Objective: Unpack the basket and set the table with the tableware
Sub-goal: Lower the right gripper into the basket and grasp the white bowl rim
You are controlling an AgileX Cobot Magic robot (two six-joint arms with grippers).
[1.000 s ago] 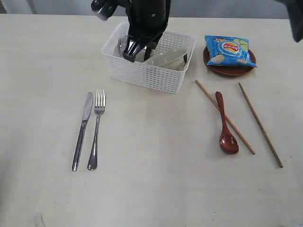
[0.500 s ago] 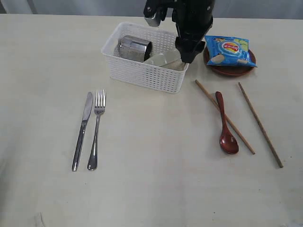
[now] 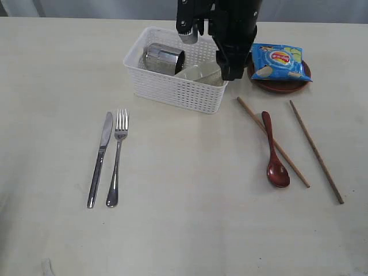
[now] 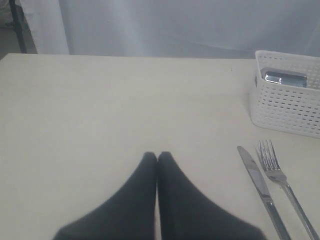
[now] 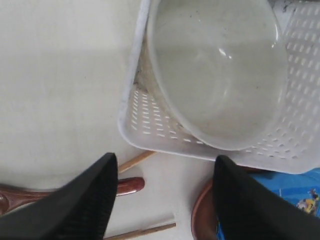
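Observation:
The white basket [image 3: 172,86] holds a steel cup [image 3: 164,58] lying on its side and a pale bowl [image 3: 201,73] tilted against the right end wall. My right gripper [image 3: 232,72] hangs open over that end, next to the bowl [image 5: 220,70]. Nothing is between its fingers [image 5: 90,200]. On the table [image 3: 190,195], the knife [image 3: 100,158] and fork [image 3: 117,155] lie side by side at the left. The wooden spoon [image 3: 273,152] and two chopsticks [image 3: 273,142] [image 3: 316,151] lie at the right. My left gripper [image 4: 157,156] is shut and empty, well above bare table.
A blue chip bag [image 3: 280,62] rests on the small brown plate [image 3: 279,86] just right of the basket, close to my right gripper. The left wrist view shows the knife [image 4: 260,185], fork [image 4: 280,175] and basket [image 4: 287,107] ahead and to one side.
My right arm has swung from over the cup at the basket's left end to the right end by the bowl. Its gripper has opened. The cup stays in the basket.

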